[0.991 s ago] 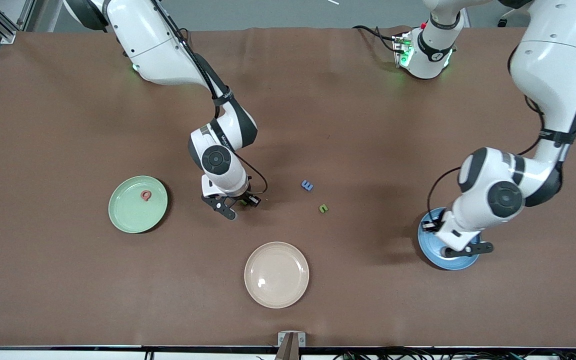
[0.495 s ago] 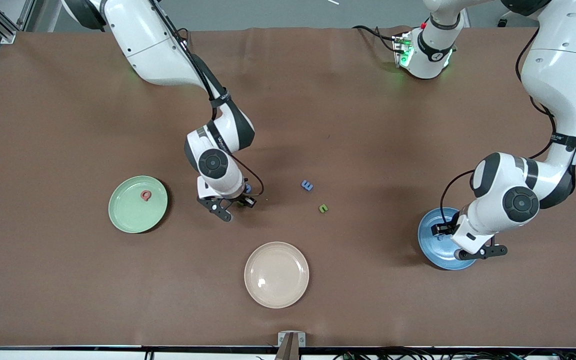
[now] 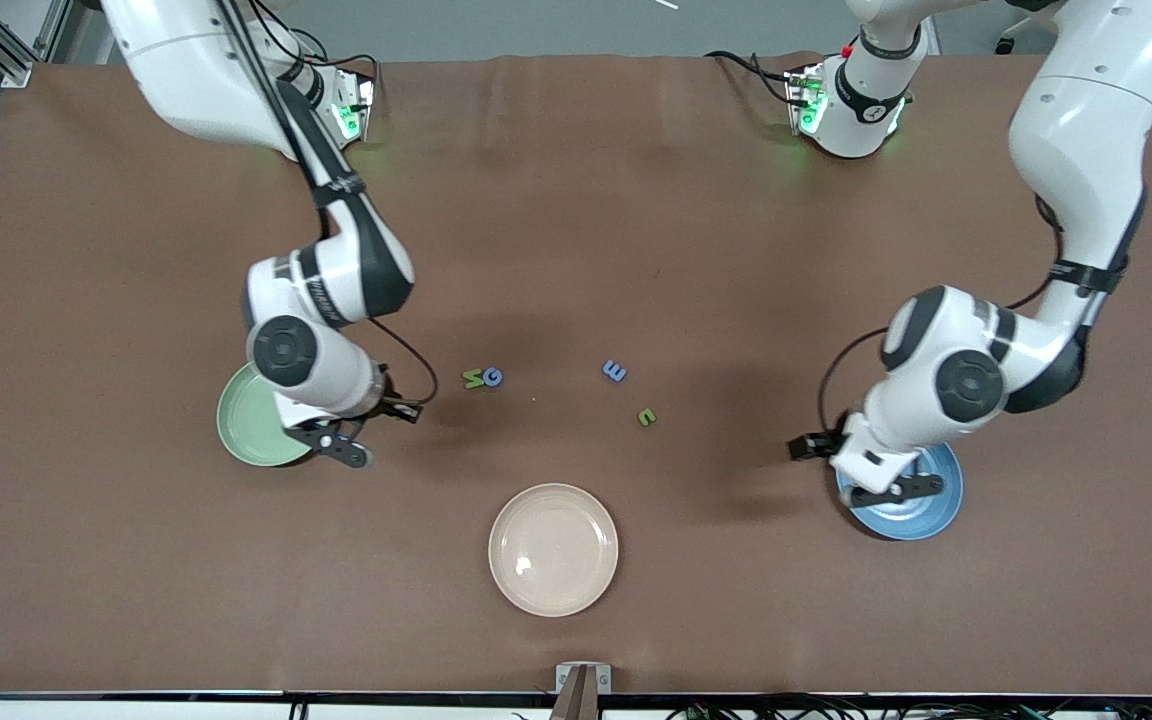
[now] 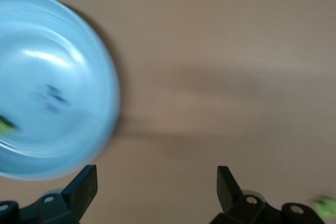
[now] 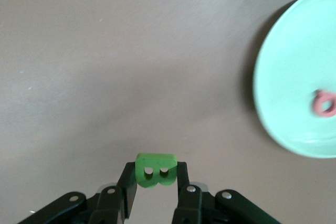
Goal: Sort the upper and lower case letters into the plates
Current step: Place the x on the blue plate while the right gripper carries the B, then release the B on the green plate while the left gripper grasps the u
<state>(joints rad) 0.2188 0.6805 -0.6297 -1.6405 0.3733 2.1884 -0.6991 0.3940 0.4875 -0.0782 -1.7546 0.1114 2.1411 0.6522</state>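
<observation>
My right gripper [image 5: 156,174] is shut on a green letter B [image 5: 155,169] and holds it over the brown table, beside the mint green plate [image 5: 294,93]. A pink letter [image 5: 324,103] lies in that plate. In the front view the right gripper [image 3: 364,430] is at the edge of the green plate [image 3: 239,430], and the arm hides the pink letter. My left gripper [image 4: 156,187] is open and empty beside the blue plate [image 4: 47,77]. In the front view it [image 3: 851,468] is at the rim of the blue plate [image 3: 939,508]. The blue plate's contents are blurred.
A green M [image 3: 474,378] and a blue G [image 3: 494,376] lie together mid-table. A blue E [image 3: 614,371] and a small green letter [image 3: 647,416] lie toward the left arm's end. A cream-beige plate [image 3: 553,549] sits nearer the front camera.
My right gripper has moved from mid-table to the green plate's edge, uncovering the M and G. My left gripper has shifted across the blue plate toward the middle of the table.
</observation>
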